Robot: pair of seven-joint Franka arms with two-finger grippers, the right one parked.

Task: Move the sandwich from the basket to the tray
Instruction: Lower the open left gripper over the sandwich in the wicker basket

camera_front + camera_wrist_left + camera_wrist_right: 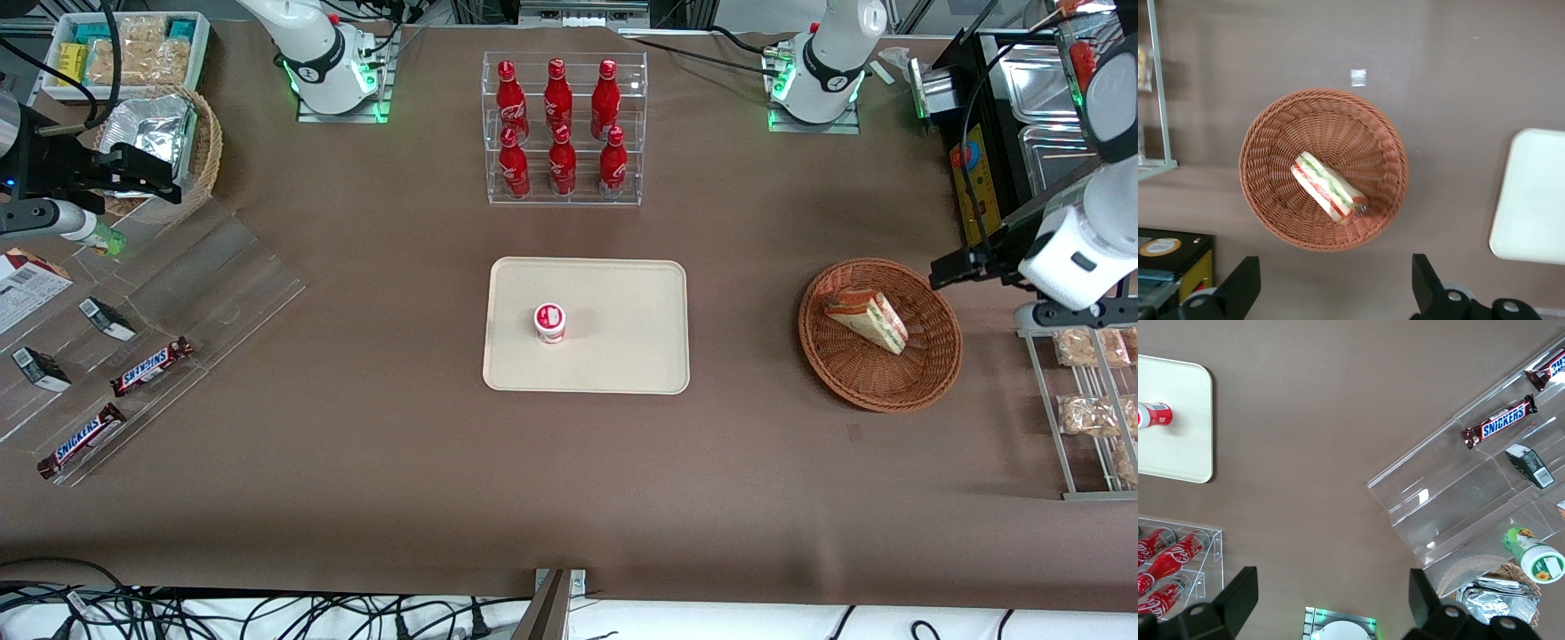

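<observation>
The sandwich (867,320) (1328,188), a wrapped wedge with tan bread and red and green filling, lies inside the round reddish-brown basket (880,400) (1265,200). The cream tray (622,356) (1531,200) lies flat mid-table, toward the parked arm's end from the basket, and a small red-and-white cup (550,323) stands on it. My gripper (956,267) (1335,267) hangs high above the table beside the basket, toward the working arm's end. It is open, its fingers spread wide with nothing between them, and it is well clear of the sandwich.
A clear rack of red cola bottles (563,129) stands farther from the front camera than the tray. A wire rack with bagged snacks (1089,418) and metal trays (1049,98) flank the basket. A clear display with Snickers bars (151,364) sits toward the parked arm's end.
</observation>
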